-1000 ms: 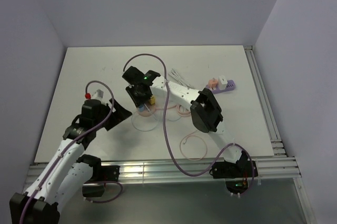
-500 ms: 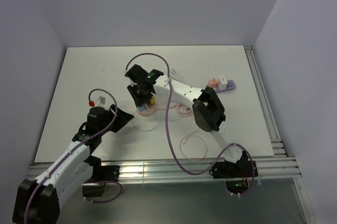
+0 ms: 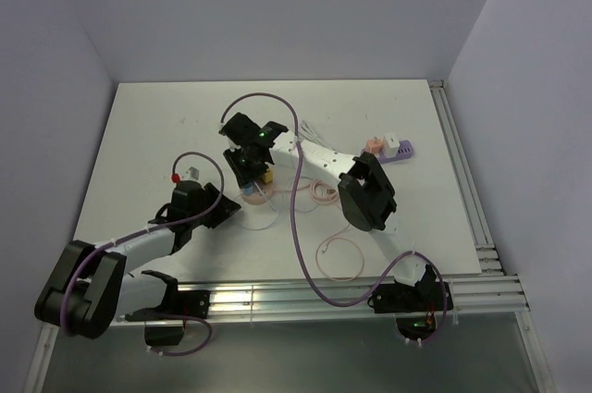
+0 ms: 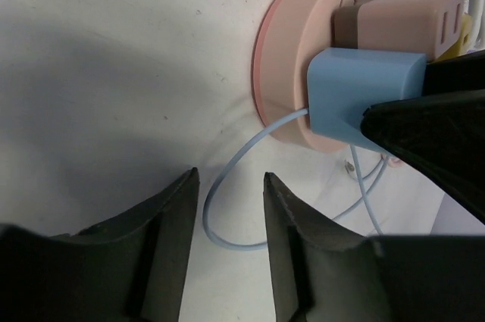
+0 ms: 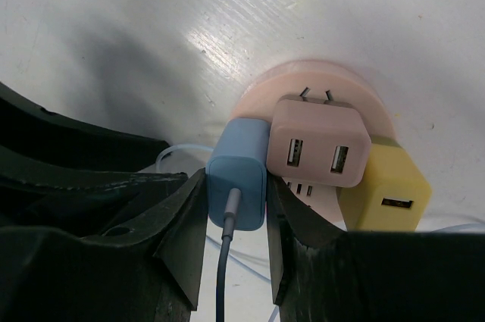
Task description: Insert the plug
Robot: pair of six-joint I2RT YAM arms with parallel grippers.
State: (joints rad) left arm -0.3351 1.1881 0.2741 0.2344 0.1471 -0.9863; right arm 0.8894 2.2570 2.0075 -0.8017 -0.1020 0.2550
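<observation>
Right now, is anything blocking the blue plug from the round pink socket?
Nothing visible. The blue plug, clamped in the right tool, sits against the pink socket; the pink charger and yellow charger stand beside it.

left gripper (image 3: 228, 208) lowered, reached closer to the pink round socket (image 4: 292, 72), its jaws narrowed

Your left arm (image 3: 139, 247) and right arm (image 3: 319, 164) share one look: white link shells, bulky black joints, black bases on the rail (image 3: 277, 298). A purple cable (image 3: 293, 227) loops up from the rail along each. Far from the rail, a green light (image 3: 260, 137) glows; the fingers (image 4: 163, 261) are matte black wedges.
</observation>
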